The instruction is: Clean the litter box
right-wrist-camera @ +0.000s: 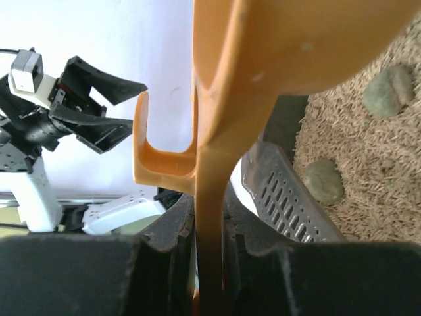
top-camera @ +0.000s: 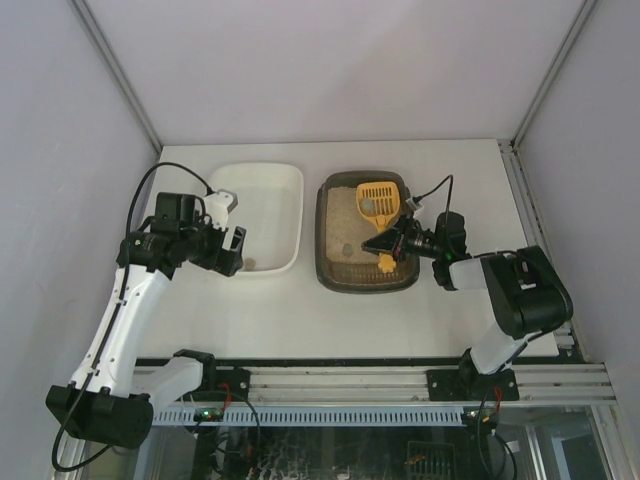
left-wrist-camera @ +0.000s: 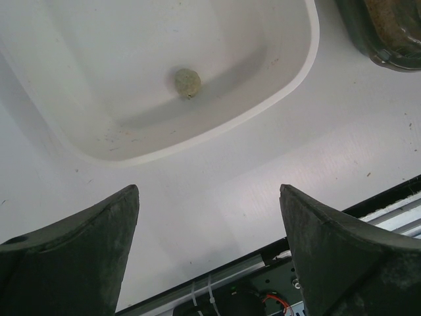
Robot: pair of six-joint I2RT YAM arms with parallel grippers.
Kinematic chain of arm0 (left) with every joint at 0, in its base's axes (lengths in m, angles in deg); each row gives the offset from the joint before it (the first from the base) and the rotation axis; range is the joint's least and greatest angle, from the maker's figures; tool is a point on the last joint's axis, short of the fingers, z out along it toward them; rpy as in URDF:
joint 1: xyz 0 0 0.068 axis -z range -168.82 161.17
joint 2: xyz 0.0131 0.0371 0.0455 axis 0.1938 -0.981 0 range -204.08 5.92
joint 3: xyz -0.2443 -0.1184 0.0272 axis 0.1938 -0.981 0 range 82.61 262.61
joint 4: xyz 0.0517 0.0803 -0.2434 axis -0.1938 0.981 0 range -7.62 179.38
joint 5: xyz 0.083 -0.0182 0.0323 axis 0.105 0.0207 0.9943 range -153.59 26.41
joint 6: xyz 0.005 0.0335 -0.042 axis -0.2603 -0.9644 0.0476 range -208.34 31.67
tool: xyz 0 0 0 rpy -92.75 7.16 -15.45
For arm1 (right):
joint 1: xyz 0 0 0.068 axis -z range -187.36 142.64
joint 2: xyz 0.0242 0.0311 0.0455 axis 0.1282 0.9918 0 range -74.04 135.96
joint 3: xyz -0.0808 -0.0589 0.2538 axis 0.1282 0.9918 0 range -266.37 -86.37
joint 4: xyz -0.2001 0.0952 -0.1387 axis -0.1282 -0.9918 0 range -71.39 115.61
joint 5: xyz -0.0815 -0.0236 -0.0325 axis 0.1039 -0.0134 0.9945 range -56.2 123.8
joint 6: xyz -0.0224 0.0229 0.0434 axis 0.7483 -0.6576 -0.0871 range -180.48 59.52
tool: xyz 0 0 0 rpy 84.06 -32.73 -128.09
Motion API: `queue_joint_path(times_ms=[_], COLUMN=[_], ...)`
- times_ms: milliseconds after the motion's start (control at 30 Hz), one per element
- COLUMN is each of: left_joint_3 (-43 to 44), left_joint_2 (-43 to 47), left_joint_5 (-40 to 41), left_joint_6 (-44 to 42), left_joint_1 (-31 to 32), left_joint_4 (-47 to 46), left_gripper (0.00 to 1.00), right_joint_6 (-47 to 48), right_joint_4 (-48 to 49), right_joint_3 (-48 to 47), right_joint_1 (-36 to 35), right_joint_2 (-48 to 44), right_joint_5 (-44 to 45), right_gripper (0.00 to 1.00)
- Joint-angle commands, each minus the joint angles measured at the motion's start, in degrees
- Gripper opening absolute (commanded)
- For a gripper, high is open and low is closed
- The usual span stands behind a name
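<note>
Left gripper [top-camera: 232,250]: jaws spread wide, holding nothing, hanging over the near edge of the white tray [top-camera: 255,167].

White tray: one grey-green clump [left-wrist-camera: 187,83] lies in it, otherwise only a few specks. So at least one transfer looks done.

Litter box [top-camera: 323,230]: right of centre on the table, just beside the white tray, filled with tan litter. Two clumps, [right-wrist-camera: 388,89] and [right-wrist-camera: 322,181], show in the right wrist view. Judged roughly a third done, with more clumps possibly buried.

Yellow scoop [top-camera: 378,202]: slotted head over the far half of the litter. Cannot tell whether it touches.

Right gripper [top-camera: 388,245]: clamped tight on the scoop handle at the box's near end.

Count: two trays, one scoop, three clumps seen.
</note>
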Motion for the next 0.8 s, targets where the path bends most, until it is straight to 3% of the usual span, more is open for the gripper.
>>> queue_joint_path(times_ms=[0,67,133,200,333,467,600,733,767], left_joint_3=[-1.03,-1.2,-1.29,-1.29,-1.57,-1.6,-1.94,-1.87,-1.84], left_joint_2=[1.38,1.45,1.35,1.28,1.5,1.28,1.41,1.12,1.25], left_joint_5=[-0.65,-0.79,-0.9,-0.97,-1.29,-1.16,-1.18,-0.78,-0.69], left_joint_6=[-0.56,-0.42,-0.46,-0.56,-0.64,-0.61,-0.38,-0.39,-0.39], left_joint_1=[-0.33,-0.36,-0.34,-0.36,-0.36,-0.43,-0.39,-0.41,-0.46], left_joint_4=[-1.61,-1.64,-1.63,-1.58,-1.59,-1.61,-1.91,-2.02,-1.95], left_gripper=[0.92,0.92,1.0,1.0,1.0,1.0,1.0,1.0,1.0], right_joint_6=[-15.54,-21.1,-18.56,-16.92,-21.15,-11.09,-17.63,0.43,-0.24], right_joint_4=[27.75,36.13,32.35,30.19,36.07,19.78,29.83,1.8,3.26], right_joint_3=[3.5,3.48,2.15,1.89,2.73,0.29,2.59,-1.85,-0.5], right_joint_1=[0.41,0.96,-2.24,-3.84,-0.31,-4.13,0.21,-4.64,-3.63], right_joint_2=[5.89,9.84,10.7,9.98,10.94,6.83,8.23,2.08,0.61], right_joint_5=[-1.62,-0.5,-0.58,-0.25,1.41,-0.1,0.59,0.87,1.21], right_gripper=[0.0,0.0,0.0,0.0,0.0,0.0,0.0,0.0,0.0])
